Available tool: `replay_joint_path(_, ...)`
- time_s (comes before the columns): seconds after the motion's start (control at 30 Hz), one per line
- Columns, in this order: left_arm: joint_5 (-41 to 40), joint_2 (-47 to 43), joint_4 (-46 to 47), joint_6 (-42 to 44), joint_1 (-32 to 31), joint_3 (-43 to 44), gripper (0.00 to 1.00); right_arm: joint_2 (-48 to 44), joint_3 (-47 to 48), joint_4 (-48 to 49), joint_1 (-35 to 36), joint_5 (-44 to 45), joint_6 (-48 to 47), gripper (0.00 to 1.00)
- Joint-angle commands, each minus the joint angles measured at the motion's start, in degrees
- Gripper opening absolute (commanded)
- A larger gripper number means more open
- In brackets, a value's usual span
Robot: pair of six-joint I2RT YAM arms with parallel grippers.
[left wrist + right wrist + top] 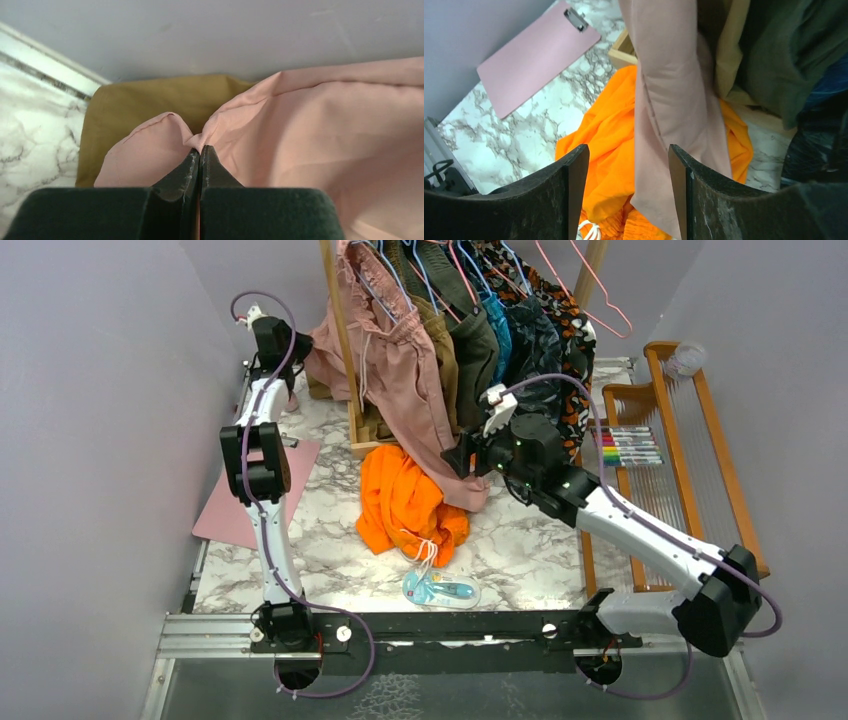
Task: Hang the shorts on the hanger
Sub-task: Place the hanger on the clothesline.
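Pink against the white marbled table [520, 550], a clipboard [232, 510] lies flat at the far left, beside the left arm. Above it the left tool [200, 149] is closed tight on a puckered fold of the shorts [400, 360], at the cloth's left edge close to the back wall. A mustard-brown garment [145, 100] lies just behind the pinched fold. The shorts are dusty pink, baggy and matte, with a gathered waistband and a white drawstring hanging down the front. They hang at the left end of a wooden clothes rack [342, 330], their waist up at the thin light blue hanger [385, 285]; whether they sit properly on it cannot be told. One long leg droops to the table. Under that leg, bright orange shorts [400, 500] lie crumpled on the marble, with a small pale blue packet [440, 590] near their lower edge, its print too small to read. The right tool [629, 155] is open, its two dark fingers [574, 170] spread wide on either side of the hanging pink leg; the wrist view does not show whether they touch it. To the right of the shorts, olive, teal and dark patterned clothes [540, 340] crowd the rack, with pink wire hangers [590, 285] above them. Further right, a row of coloured markers [630, 445] rests against a wooden frame [720, 470]; their labels are unreadable.
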Motion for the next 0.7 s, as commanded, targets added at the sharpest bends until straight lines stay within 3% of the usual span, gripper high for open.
replay_joint_path(0.0, 2.6, -2.4, 1.4, -0.2, -0.6, -0.3, 0.00, 3.7, 0.4, 3.1, 0.1, -2.2, 2.0, 0.63)
replay_joint_path(0.3, 4.4, -4.1, 1.5, 0.7, -1.2, -4.1, 0.00, 7.1, -4.5, 8.1, 0.1, 9.0, 5.3, 0.65)
replay_joint_path(0.67, 5.9, -5.6, 2.9, -0.1, -1.7, -7.2, 0.00, 16.1, -2.3, 10.8, 0.1, 12.3, 3.5, 0.63)
